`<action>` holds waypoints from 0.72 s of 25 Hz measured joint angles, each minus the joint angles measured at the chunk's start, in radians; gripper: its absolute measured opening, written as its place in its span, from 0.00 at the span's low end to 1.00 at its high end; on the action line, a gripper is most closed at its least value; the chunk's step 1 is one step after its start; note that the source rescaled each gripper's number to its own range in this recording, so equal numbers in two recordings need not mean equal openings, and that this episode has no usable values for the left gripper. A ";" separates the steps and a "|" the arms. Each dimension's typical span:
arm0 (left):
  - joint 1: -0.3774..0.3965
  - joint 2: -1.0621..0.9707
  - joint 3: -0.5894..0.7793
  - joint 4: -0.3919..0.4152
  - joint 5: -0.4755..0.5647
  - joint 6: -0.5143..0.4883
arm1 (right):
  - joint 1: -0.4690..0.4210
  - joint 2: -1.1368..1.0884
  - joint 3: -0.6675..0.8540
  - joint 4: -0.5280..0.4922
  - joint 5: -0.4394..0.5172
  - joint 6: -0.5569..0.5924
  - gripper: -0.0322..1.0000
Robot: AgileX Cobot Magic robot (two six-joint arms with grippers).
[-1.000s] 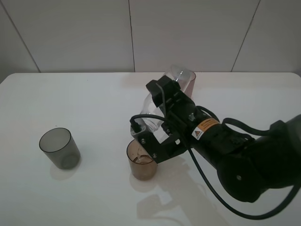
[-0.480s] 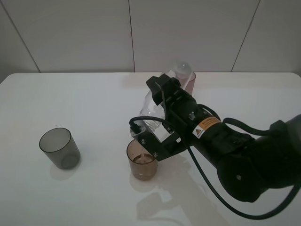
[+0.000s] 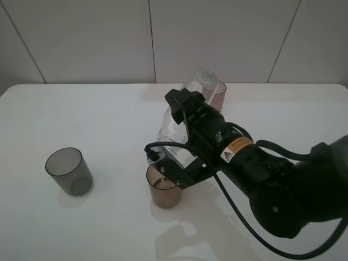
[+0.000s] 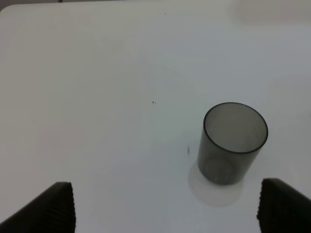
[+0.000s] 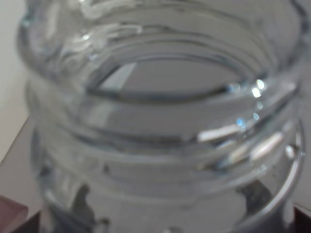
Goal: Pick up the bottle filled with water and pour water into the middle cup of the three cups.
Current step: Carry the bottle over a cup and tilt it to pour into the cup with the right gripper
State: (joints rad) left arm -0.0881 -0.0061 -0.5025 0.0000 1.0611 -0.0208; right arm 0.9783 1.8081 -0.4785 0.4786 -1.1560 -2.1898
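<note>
Both sides of the right gripper are closed on the bottle, one black finger across its near side and the other hidden behind it, in the high view. The bottle is held off the table, tipped steeply with its base up and back and its neck down over the middle cup. A faint line at that cup's rim may be a stream, but it is too small to be sure. The grey cup stands well apart to the left, and the pink cup stands behind the bottle's base. The left wrist view shows the left gripper spread wide and holding nothing, with only its dark tips at the frame's corners. The grey cup stands upright and empty between and beyond them. The right wrist view is filled by the bottle's clear ribbed neck, blurred by closeness, and the grip itself is not shown there. Judging by its thin clear plastic, the bottle is light and will buckle under a hard squeeze. Its smooth wall may slip if wet, and its weight will shift toward the neck as it tips. The mid-body hold below the shoulders looks right, firm but not crushing.
</note>
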 joint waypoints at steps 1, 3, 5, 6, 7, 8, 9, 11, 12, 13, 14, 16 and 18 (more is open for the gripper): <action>0.000 0.000 0.000 0.000 0.000 0.000 | 0.000 0.000 0.000 0.000 -0.005 0.000 0.03; 0.000 0.000 0.000 0.000 0.000 0.000 | 0.000 0.000 0.000 0.000 -0.010 -0.001 0.03; 0.000 0.000 0.000 0.000 0.000 0.000 | 0.000 0.000 0.000 0.000 -0.017 -0.017 0.03; 0.000 0.000 0.000 0.000 0.000 0.000 | 0.003 0.000 0.000 0.002 -0.019 -0.030 0.03; 0.000 0.000 0.000 0.000 0.000 0.000 | 0.008 0.000 0.000 0.005 -0.021 -0.040 0.03; 0.000 0.000 0.000 0.000 0.000 0.000 | 0.010 0.000 0.000 0.005 -0.021 -0.044 0.03; 0.000 0.000 0.000 0.000 0.000 0.000 | 0.012 0.000 0.000 0.005 -0.021 -0.049 0.03; 0.000 0.000 0.000 0.000 0.000 0.000 | 0.012 0.000 0.000 0.009 -0.021 -0.050 0.03; 0.000 0.000 0.000 0.000 0.000 0.000 | 0.012 0.000 0.000 0.011 -0.021 -0.051 0.03; 0.000 0.000 0.000 0.000 0.000 0.000 | 0.012 0.000 0.000 0.011 -0.021 -0.055 0.03; 0.000 0.000 0.000 0.000 0.000 0.000 | 0.012 0.000 0.000 0.011 -0.021 -0.061 0.03; 0.000 0.000 0.000 0.000 0.000 0.000 | 0.012 0.000 0.000 0.011 -0.021 -0.066 0.03; 0.000 0.000 0.000 0.000 0.000 0.000 | 0.012 0.000 0.000 0.011 -0.021 -0.069 0.03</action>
State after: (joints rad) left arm -0.0881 -0.0061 -0.5025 0.0000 1.0611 -0.0208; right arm 0.9900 1.8081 -0.4785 0.4900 -1.1774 -2.2586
